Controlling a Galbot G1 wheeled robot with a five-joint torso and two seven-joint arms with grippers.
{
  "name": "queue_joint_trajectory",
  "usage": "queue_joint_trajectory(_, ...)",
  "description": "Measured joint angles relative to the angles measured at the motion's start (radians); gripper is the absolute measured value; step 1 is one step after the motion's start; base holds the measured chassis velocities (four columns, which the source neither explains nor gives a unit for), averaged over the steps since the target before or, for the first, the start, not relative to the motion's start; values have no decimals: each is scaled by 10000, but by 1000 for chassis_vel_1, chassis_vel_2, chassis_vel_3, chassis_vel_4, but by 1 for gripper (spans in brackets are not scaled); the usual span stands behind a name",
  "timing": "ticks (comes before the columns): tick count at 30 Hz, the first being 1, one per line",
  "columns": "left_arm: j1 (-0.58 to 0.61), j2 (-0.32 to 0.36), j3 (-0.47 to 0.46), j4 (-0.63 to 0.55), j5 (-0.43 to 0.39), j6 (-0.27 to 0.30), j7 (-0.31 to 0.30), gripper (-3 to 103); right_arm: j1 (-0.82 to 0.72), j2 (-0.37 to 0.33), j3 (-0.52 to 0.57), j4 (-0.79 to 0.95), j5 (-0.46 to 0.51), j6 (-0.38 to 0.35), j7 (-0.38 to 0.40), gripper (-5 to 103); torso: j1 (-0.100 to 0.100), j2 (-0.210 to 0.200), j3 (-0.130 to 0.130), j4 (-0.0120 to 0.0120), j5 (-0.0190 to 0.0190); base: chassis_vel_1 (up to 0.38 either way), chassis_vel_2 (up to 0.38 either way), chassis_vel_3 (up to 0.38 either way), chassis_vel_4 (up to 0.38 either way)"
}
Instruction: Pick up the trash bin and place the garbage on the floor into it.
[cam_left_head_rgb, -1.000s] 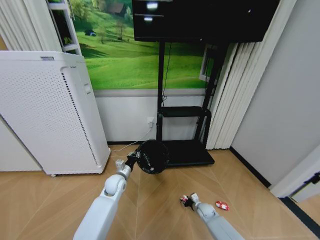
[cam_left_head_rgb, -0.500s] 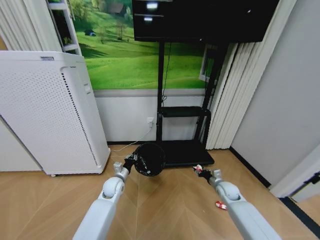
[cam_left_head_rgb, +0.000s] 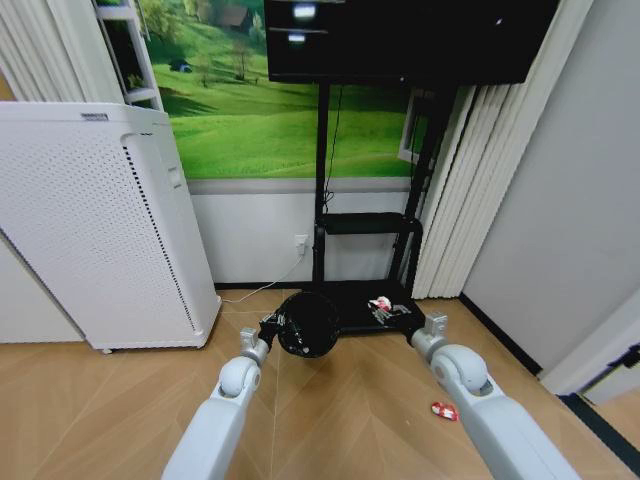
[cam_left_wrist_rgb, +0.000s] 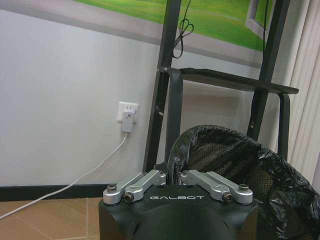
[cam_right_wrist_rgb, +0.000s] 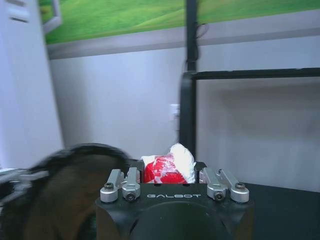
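Here the left end effector (cam_left_head_rgb: 268, 330) is pinched on the rim of the trash bin (cam_left_head_rgb: 308, 323), holding the black mesh basket off the floor in front of the black TV stand (cam_left_head_rgb: 365, 225). In the left wrist view its fingers (cam_left_wrist_rgb: 172, 176) are pressed together over the edge of the bin (cam_left_wrist_rgb: 240, 170), which is lined with a black plastic bag. The right end effector (cam_left_head_rgb: 385, 310) is raised just beside the bin's right, clamped on a crumpled red-and-white wrapper (cam_left_head_rgb: 380, 304); the right wrist view shows the wrapper (cam_right_wrist_rgb: 170, 169) sitting between the fingers. A second red wrapper (cam_left_head_rgb: 443, 410) lies on the wooden floor (cam_left_head_rgb: 330, 420), near the right arm. A white perforated appliance (cam_left_head_rgb: 95, 225) stands well apart to the left.
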Motion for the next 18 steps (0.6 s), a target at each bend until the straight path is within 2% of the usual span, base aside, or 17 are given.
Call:
queue_joint_trajectory(7, -45, -544, 252, 401, 346, -168, 61, 7, 280, 450, -1022, -129, -468, 155, -335, 47, 0, 0, 0, -2, 0, 0, 0, 0, 0)
queue_joint_trajectory(18, -185, -1073, 859, 798, 760, -270, 50, 7, 417, 260, -1834, -149, -739, 168, -312, 47, 0, 0, 0, -5, -1, 0, 0, 0, 0)
